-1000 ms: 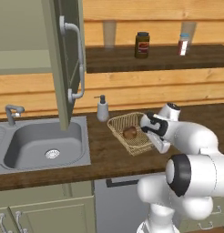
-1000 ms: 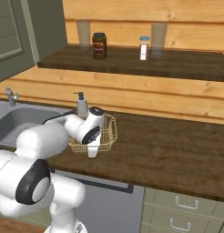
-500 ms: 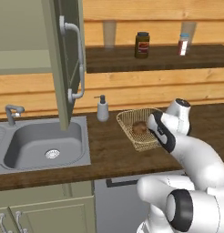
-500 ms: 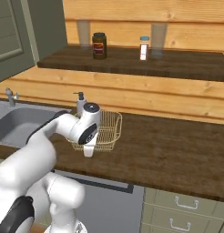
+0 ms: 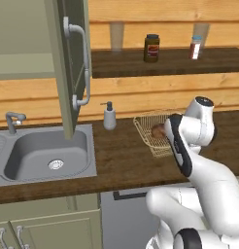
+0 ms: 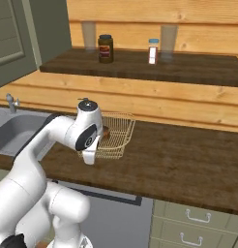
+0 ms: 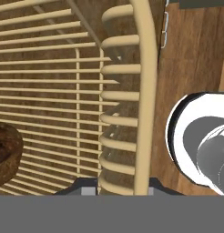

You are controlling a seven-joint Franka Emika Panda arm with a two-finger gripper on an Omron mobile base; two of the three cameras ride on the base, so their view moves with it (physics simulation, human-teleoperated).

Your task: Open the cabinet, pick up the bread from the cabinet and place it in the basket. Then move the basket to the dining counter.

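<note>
The shallow tan wicker basket [image 5: 153, 133] sits on the dark wood worktop [image 5: 121, 160], to the right of the grey sink [image 5: 43, 155]. In the right base view the basket [image 6: 116, 135] shows just beside the white robot arm's hand. A small round dark-brown bread lump [image 5: 158, 131] lies inside the basket. In the hand view the bread [image 7: 4, 154] is at the left, on the basket floor.

The claw [image 7: 118, 189] is down at the near rim of the basket [image 7: 143, 91]. The hand view shows the pale rim and the looped side wall running up between the two dark finger tips. The fingers are close together and seem to pinch the basket's wall, with one finger inside and one outside.

The big sage-green wall cabinet [image 5: 29, 44] is up on the left. Its door [image 5: 73, 63] with the long silver bar handle [image 5: 80, 63] stands open and sticks out over the sink. A white soap bottle [image 5: 109, 116] stands near the wall, between the sink and the basket.

On the dark wood shelf [image 5: 165, 61] above stand a brown jar [image 5: 151, 47] and a small white shaker with a blue cap [image 5: 195, 47]. They show in the right base view too, with the jar [image 6: 105, 48] left of the shaker [image 6: 153, 51].
</note>
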